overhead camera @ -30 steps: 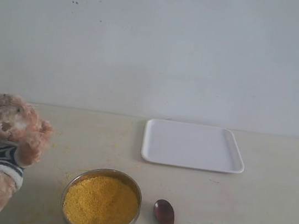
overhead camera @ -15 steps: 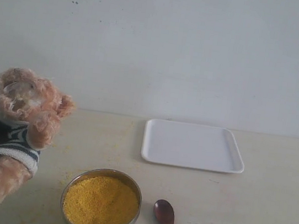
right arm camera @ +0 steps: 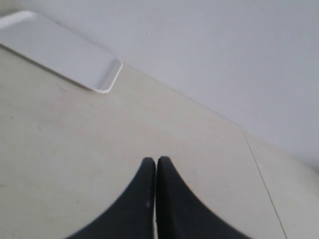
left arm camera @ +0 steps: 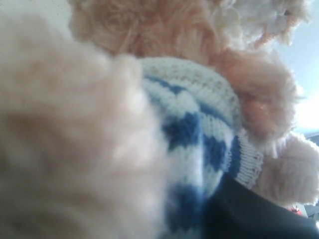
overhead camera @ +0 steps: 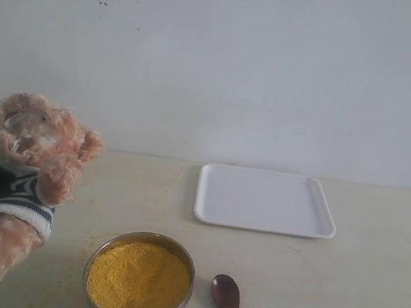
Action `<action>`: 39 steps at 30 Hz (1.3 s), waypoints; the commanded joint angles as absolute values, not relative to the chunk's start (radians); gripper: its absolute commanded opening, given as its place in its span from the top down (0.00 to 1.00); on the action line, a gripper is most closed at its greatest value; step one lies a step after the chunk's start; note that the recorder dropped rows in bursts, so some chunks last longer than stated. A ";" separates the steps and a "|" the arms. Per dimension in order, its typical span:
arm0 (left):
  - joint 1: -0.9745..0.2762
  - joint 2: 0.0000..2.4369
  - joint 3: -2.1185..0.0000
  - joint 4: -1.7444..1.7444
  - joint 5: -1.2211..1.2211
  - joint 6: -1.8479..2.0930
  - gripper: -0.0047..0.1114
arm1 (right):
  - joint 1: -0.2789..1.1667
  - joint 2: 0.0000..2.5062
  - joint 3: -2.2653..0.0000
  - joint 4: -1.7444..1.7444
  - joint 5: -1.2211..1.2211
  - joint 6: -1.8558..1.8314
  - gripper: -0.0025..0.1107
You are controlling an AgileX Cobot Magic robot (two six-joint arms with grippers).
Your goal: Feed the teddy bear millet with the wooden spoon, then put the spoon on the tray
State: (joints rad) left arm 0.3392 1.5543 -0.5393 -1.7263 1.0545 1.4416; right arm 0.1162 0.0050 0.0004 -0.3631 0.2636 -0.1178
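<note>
The teddy bear point(overhead camera: 34, 145), fluffy light brown in a navy-and-white striped shirt, hangs tilted at the far left, its head toward the wall. My left gripper point(left arm camera: 199, 219) is shut on its body. The bear point(left arm camera: 164, 99) fills the left wrist view, and only one dark finger point(left arm camera: 254, 216) shows. Yellow millet point(overhead camera: 139, 276) fills a round metal bowl point(overhead camera: 99, 255) at the front. The wooden spoon point(overhead camera: 228, 295) lies on the table right of the bowl, touched by nothing. The white tray point(overhead camera: 264, 200) sits behind it. My right gripper point(right arm camera: 156, 160) is shut and empty above bare table, off to the side of the tray point(right arm camera: 60, 50).
A plain white wall stands behind the beige table point(overhead camera: 369, 299). A thin seam point(right arm camera: 261, 179) runs across the tabletop beyond the right gripper. Neither arm shows in the exterior view apart from the left gripper's dark fingers across the bear's shirt at its left edge.
The bear rose and tipped its head higher a moment ago, and has stayed nearly still since. Bowl, spoon and tray have not moved.
</note>
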 commanded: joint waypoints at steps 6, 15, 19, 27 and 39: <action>0.339 1.546 -0.536 -1.744 1.031 1.449 0.93 | 0.110 0.000 0.000 -0.355 -0.175 0.043 0.98; 0.339 1.546 -0.536 -1.744 1.031 1.449 0.93 | 0.110 0.000 0.000 0.068 -0.495 0.679 0.98; 0.339 1.546 -0.536 -1.744 1.031 1.449 0.93 | 0.110 0.000 0.000 0.208 -0.491 0.640 0.98; 0.339 1.546 -0.536 -1.744 1.031 1.449 0.93 | 0.110 0.000 0.000 0.681 -0.854 0.657 0.98; 0.339 1.546 -0.536 -1.744 1.021 1.457 0.93 | 0.110 0.094 -0.360 0.212 -0.755 0.540 0.98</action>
State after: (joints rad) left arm 0.3392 1.5543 -0.5393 -1.7263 1.0154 1.4440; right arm 0.1162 0.0285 -0.2451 0.5159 -0.8783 0.7841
